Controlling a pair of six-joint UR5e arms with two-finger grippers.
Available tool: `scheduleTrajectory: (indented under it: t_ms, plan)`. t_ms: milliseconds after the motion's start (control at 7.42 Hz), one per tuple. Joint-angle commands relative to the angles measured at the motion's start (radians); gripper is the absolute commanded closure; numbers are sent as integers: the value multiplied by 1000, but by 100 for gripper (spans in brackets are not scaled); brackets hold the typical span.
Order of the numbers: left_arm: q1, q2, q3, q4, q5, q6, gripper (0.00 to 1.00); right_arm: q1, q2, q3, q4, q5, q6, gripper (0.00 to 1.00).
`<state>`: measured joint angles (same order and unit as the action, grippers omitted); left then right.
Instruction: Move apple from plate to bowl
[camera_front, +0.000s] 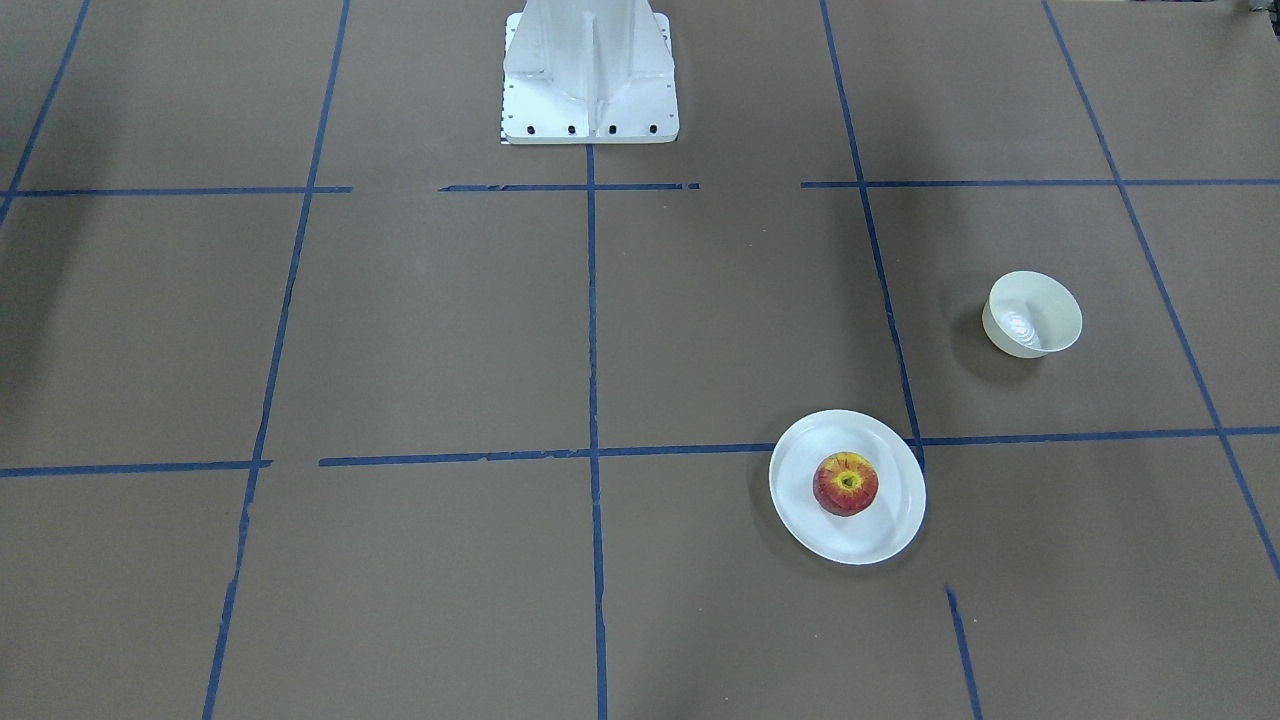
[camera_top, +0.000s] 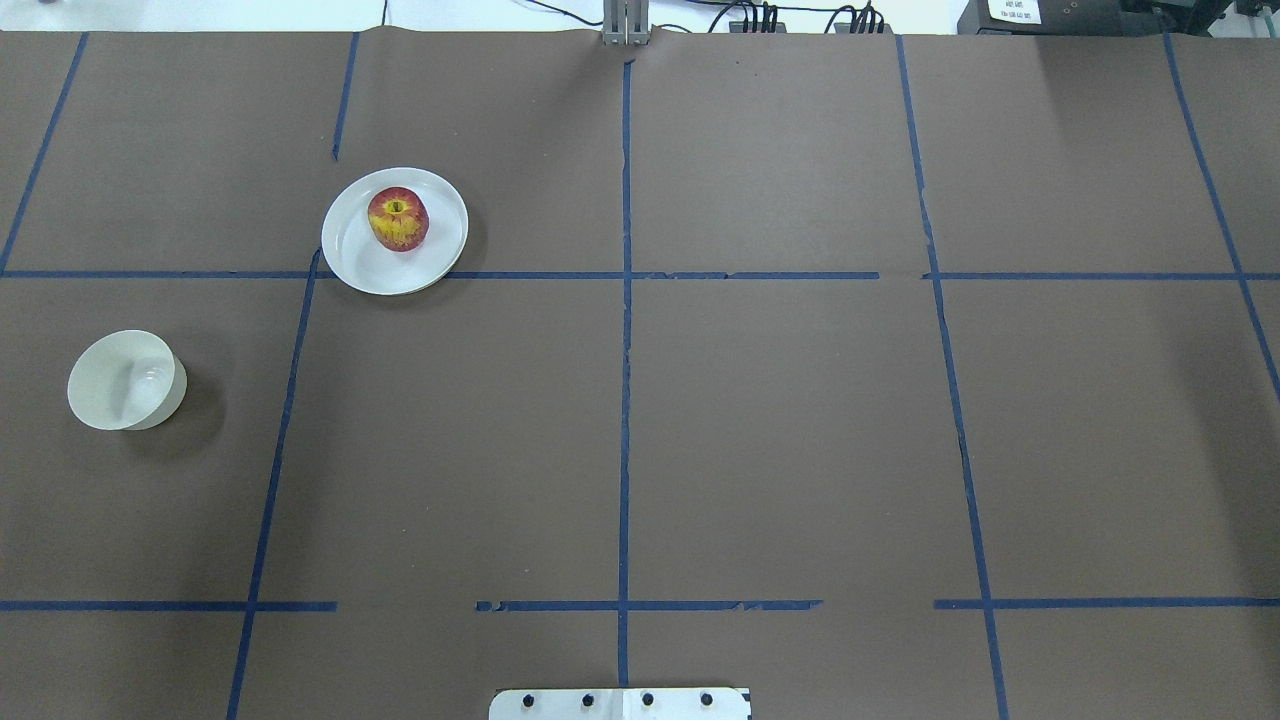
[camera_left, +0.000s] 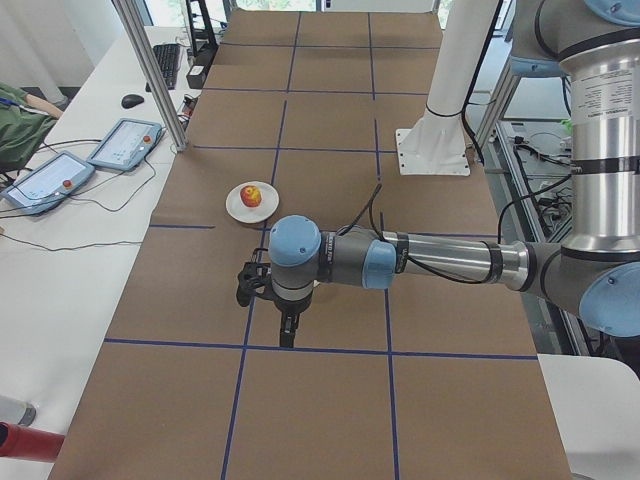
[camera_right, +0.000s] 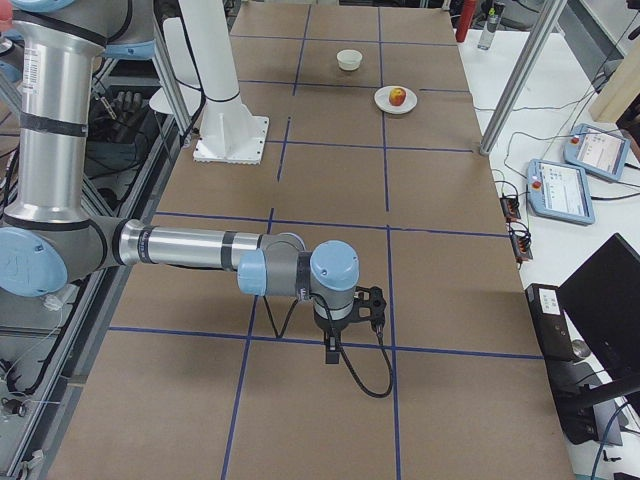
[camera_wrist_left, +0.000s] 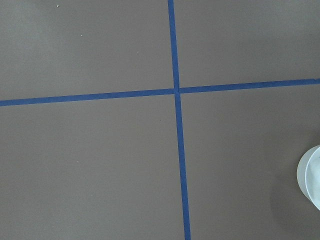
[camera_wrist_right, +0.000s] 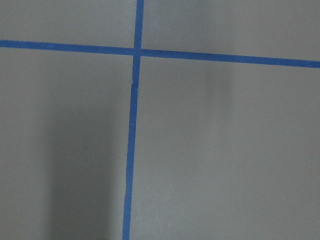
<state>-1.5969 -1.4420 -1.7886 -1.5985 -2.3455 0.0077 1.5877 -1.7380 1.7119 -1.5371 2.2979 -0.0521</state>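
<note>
The small red apple (camera_front: 846, 483) with a yellow patch at its stem sits on the flat white plate (camera_front: 800, 500). In the overhead view the apple (camera_top: 398, 218) lies on the far half of the plate (camera_top: 360, 260). The deep cream bowl (camera_front: 1033, 314) stands empty, apart from the plate, and shows at the left in the overhead view (camera_top: 126, 380). My left gripper (camera_left: 287, 340) hangs pointing down, nearer the table's left end than the plate; I cannot tell if it is open. My right gripper (camera_right: 331, 355) hangs far from both dishes; I cannot tell its state. The bowl's rim (camera_wrist_left: 310, 175) shows in the left wrist view.
The table is covered in brown paper with a grid of blue tape lines (camera_top: 625, 400). The robot's white base (camera_front: 590, 75) stands at the table's middle edge. Tablets and cables (camera_left: 125, 145) lie on the side bench beyond the plate.
</note>
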Motion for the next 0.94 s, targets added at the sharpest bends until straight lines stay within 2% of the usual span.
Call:
scheduleTrajectory:
  t_ms: [0, 539, 809]
  plan:
    - [2, 0, 3, -1, 0, 0, 0, 0, 0, 0, 0, 0, 0, 0]
    - [8, -5, 27, -15, 0, 0, 0, 0, 0, -2, 0, 0, 0, 0]
    - [50, -15, 28, -114, 0, -14, 0, 0, 0, 0, 0, 0, 0, 0]
